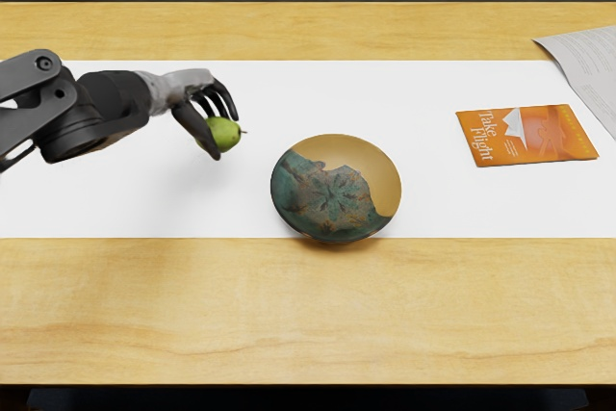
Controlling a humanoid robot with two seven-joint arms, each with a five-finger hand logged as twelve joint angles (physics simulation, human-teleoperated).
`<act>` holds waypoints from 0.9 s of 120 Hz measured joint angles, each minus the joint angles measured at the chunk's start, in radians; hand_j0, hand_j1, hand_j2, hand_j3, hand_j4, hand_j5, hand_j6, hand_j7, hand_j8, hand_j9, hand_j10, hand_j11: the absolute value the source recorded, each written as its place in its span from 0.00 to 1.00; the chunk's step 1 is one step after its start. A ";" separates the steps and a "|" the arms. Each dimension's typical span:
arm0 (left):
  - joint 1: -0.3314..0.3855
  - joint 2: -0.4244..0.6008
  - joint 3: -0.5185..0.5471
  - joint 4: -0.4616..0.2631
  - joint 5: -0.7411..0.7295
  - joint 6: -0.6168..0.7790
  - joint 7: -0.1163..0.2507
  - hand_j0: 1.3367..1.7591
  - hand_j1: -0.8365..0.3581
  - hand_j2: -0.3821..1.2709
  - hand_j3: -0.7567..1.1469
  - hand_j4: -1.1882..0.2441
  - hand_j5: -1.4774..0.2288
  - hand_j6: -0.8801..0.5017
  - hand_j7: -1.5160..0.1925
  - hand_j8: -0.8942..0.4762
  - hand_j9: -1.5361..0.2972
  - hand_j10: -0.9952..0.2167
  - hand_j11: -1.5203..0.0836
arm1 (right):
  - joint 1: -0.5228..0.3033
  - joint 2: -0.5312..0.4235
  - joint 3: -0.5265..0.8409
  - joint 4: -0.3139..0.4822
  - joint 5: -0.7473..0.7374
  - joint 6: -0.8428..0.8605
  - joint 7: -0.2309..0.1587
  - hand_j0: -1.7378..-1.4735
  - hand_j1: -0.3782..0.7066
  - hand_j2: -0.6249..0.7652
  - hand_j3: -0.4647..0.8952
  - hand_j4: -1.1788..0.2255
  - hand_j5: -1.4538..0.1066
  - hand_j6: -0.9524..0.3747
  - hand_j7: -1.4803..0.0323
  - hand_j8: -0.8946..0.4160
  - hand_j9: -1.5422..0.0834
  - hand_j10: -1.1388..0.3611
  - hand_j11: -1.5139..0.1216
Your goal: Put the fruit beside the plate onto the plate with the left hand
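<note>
Left hand [204,108]: enters from the left, fingers curled around the green fruit [225,133]. Fruit: left of the plate [380,175], apart from it, nothing between. Plate: on white runner [144,209]. Orange booklet [525,134]: right, well apart. Paper sheet [589,64]: far right edge

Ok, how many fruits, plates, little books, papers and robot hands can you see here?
green fruit: 1
plate: 1
orange booklet: 1
paper sheet: 1
left robot hand: 1
Total: 5
</note>
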State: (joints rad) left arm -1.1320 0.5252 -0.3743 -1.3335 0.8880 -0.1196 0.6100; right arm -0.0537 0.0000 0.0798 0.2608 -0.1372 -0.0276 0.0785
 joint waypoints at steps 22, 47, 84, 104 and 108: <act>0.000 -0.012 -0.060 0.002 -0.052 -0.079 0.000 0.76 0.48 0.49 0.40 0.37 0.34 0.27 0.37 0.33 0.35 0.29 0.39 | 0.000 0.000 0.000 0.000 0.000 0.000 0.000 0.30 0.04 0.45 0.34 0.83 0.92 0.71 0.97 0.67 0.94 0.75 0.91; 0.002 -0.090 -0.094 0.002 -0.081 -0.123 0.001 0.76 0.46 0.52 0.40 0.37 0.34 0.27 0.37 0.31 0.35 0.29 0.39 | 0.000 0.000 0.000 0.000 0.000 0.000 0.000 0.30 0.04 0.45 0.34 0.83 0.92 0.71 0.97 0.67 0.94 0.75 0.91; 0.020 -0.167 -0.088 0.002 -0.085 -0.133 0.001 0.76 0.45 0.52 0.40 0.37 0.34 0.28 0.37 0.32 0.36 0.29 0.39 | 0.000 0.000 0.000 0.000 0.000 0.000 0.000 0.30 0.04 0.45 0.34 0.83 0.92 0.71 0.97 0.67 0.94 0.75 0.91; 0.016 -0.180 -0.088 0.002 -0.084 -0.141 0.001 0.76 0.58 0.42 0.40 0.48 0.46 0.34 0.50 0.37 0.47 0.41 0.53 | 0.000 0.000 0.000 0.000 0.000 0.000 0.000 0.30 0.04 0.45 0.34 0.83 0.92 0.71 0.97 0.67 0.94 0.75 0.91; 0.013 -0.191 -0.091 0.002 -0.084 -0.141 0.001 0.76 0.64 0.39 0.40 0.53 0.52 0.38 0.55 0.41 0.52 0.47 0.59 | 0.000 0.000 0.000 0.000 0.000 0.000 0.000 0.30 0.04 0.45 0.34 0.83 0.92 0.71 0.97 0.67 0.94 0.75 0.91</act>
State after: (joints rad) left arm -1.1193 0.3342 -0.4657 -1.3317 0.8040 -0.2611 0.6108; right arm -0.0537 0.0000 0.0798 0.2608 -0.1371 -0.0276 0.0786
